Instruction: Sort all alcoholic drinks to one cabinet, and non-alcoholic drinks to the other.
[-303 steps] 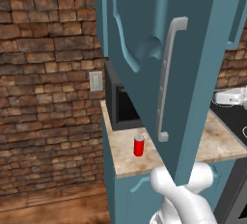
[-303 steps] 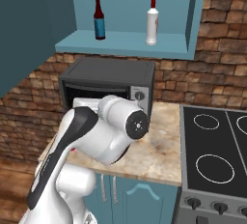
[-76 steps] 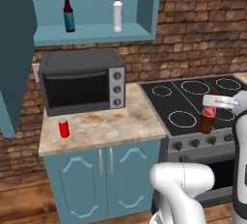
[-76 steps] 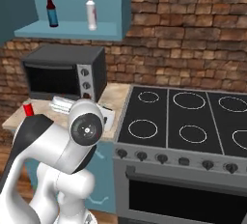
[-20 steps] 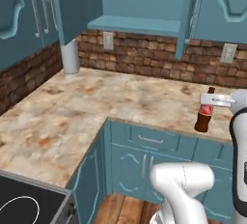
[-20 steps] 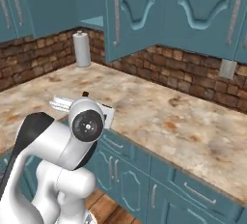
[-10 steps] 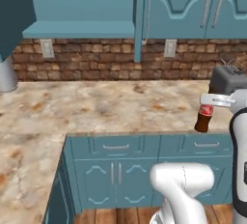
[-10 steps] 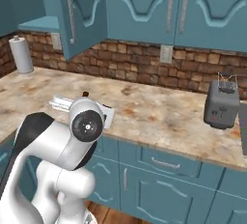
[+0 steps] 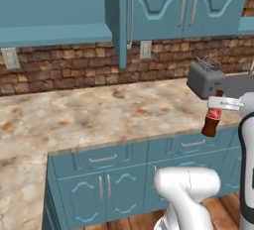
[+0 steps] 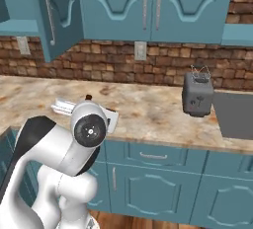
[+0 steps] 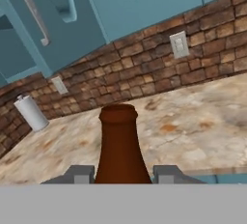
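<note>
A dark brown cola-style bottle (image 9: pixel 212 121) with a red label, one of the non-alcoholic drinks, hangs upright in front of the counter edge at the right. My gripper (image 9: pixel 219 105) is shut on its neck. In the hand view the brown neck (image 11: pixel 118 141) rises between my two fingers (image 11: pixel 78 174). An upper cabinet stands with its door (image 9: pixel 122 21) swung open beside a bare shelf (image 9: pixel 49 33); the same door (image 10: pixel 55 11) shows at the upper left of the right base view. The alcoholic drinks are out of view.
A grey toaster (image 9: pixel 207 78) (image 10: pixel 197 95) stands on the marble counter (image 9: pixel 99 115) near the brick wall. Closed upper cabinets (image 9: pixel 193 6) hang above it. A paper towel roll (image 11: pixel 31 113) stands far along the counter. Lower cabinet doors (image 9: pixel 106 189) run below.
The whole picture has shifted, so the base has moved along the counter; the toaster is nearer and the open cabinet is at the left. The bottle stays in my grip.
</note>
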